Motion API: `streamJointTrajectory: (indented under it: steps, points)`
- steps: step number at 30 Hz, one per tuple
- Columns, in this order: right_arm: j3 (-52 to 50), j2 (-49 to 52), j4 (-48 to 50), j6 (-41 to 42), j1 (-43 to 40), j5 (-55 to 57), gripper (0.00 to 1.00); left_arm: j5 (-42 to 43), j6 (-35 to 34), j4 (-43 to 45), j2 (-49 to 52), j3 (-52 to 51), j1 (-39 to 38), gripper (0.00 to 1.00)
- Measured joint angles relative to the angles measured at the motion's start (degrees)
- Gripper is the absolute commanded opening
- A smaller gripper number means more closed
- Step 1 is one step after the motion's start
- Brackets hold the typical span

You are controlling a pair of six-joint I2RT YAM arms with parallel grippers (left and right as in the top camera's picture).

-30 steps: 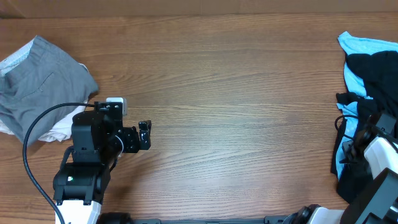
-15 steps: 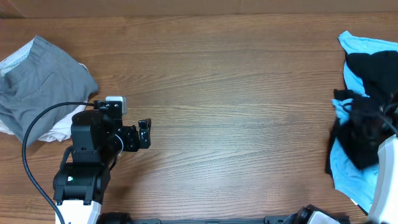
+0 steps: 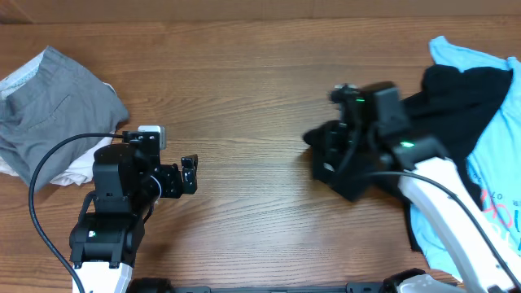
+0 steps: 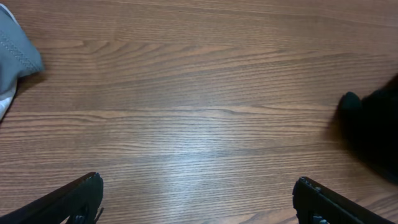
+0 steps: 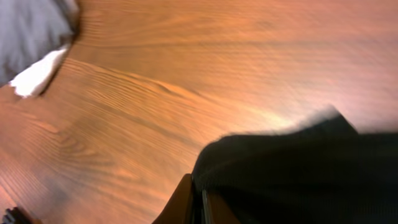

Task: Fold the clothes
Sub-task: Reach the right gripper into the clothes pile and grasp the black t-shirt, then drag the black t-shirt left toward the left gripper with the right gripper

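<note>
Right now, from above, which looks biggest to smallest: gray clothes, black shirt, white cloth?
1. Gray clothes
2. Black shirt, close behind, partly hidden by the right arm
3. White cloth, just a peeking corner

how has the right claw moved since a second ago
Yes. In the overhead view the right claw has swung left from the right edge of the table toward its middle, dragging the black shirt along.

My table (image 3: pixel 269 73): brown wood, grain running side to side.
Light looks even to me; one soft pale sheen (image 4: pixel 186 177) shows in the left wrist view.
</note>
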Motion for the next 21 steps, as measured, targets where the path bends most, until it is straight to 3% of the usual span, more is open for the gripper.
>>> streamJointTrajectory:
  steps: [7,9,10,11,14,15,21]
  points:
    - [-0.48,11.04,24.24,0.46,7.19,-0.50,0.06,0.00,0.00,0.02,0.15,0.00,0.00,0.99]
    - [-0.48,12.11,28.94,0.68,8.61,-0.52,0.23,0.00,0.00,0.07,0.17,0.02,0.00,1.00]
    - [-0.48,12.11,30.62,1.09,9.14,-0.50,0.23,0.00,-0.02,0.00,0.15,0.02,0.00,1.00]
    - [-0.44,12.11,31.67,0.83,9.42,-0.59,0.33,0.00,0.00,0.04,0.15,0.02,0.00,1.00]
    - [-0.15,12.07,28.50,0.76,9.16,0.76,0.62,0.02,-0.02,0.07,0.15,0.02,0.00,1.00]
    - [0.02,12.07,24.96,1.14,8.26,2.49,0.67,0.02,0.00,0.04,0.15,0.02,0.00,1.00]
    - [0.22,6.10,7.32,7.78,-4.26,17.42,0.78,2.62,-0.09,1.62,0.15,0.02,0.00,1.00]
